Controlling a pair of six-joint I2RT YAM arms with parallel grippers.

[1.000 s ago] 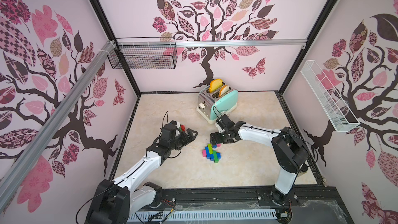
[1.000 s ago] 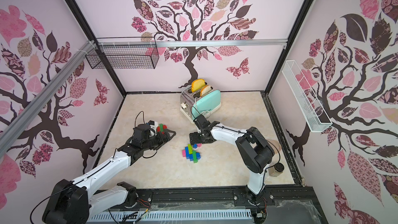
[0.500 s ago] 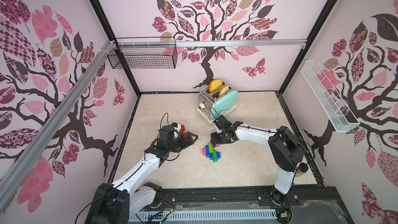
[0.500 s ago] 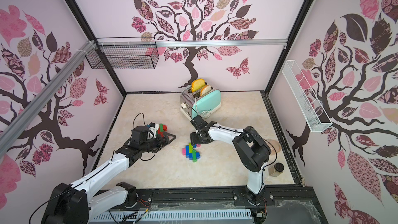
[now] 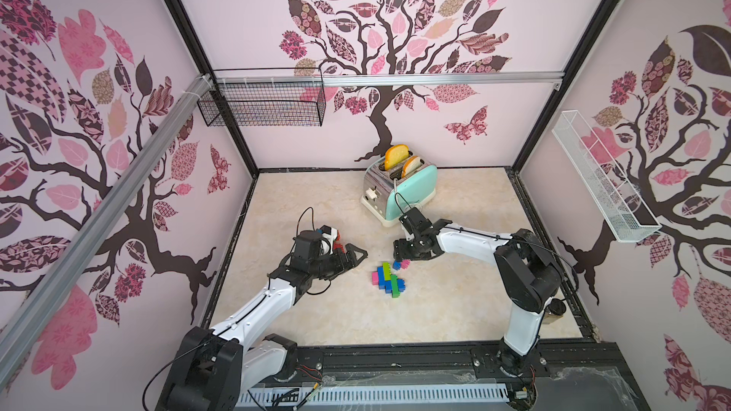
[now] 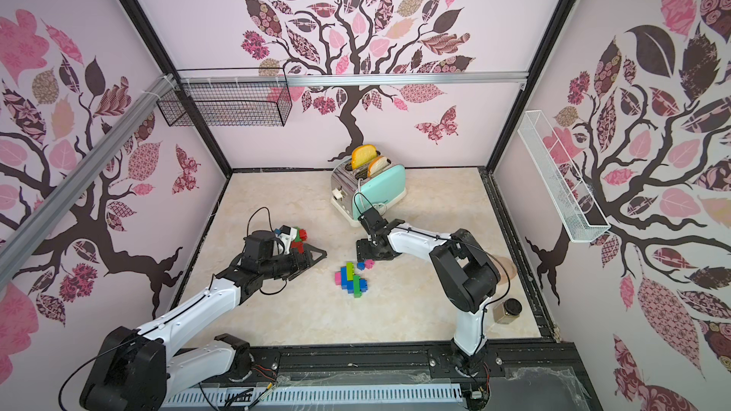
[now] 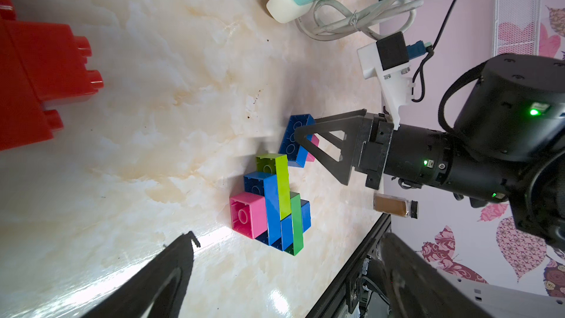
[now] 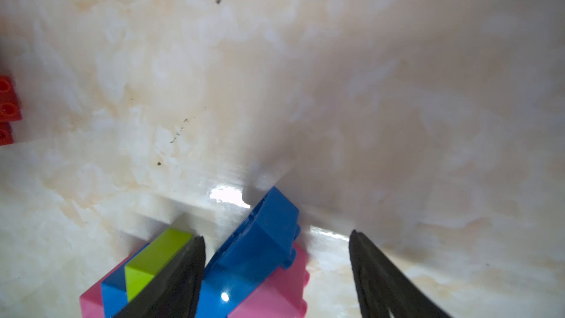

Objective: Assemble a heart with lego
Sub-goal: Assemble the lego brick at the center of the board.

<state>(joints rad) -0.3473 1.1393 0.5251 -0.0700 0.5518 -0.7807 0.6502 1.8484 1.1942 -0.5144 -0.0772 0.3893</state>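
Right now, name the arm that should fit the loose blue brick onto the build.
Right. The right gripper, open, straddles the blue brick, which leans tilted against a pink brick beside the build. The left gripper hangs open farther off, by the red bricks.

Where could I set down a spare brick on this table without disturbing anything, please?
Bare: the front strip of table between the brick assembly and the front rail; the far-left corner beside the toaster. Crowded: the middle, where the left gripper, right gripper, red bricks and loose blue brick cluster.
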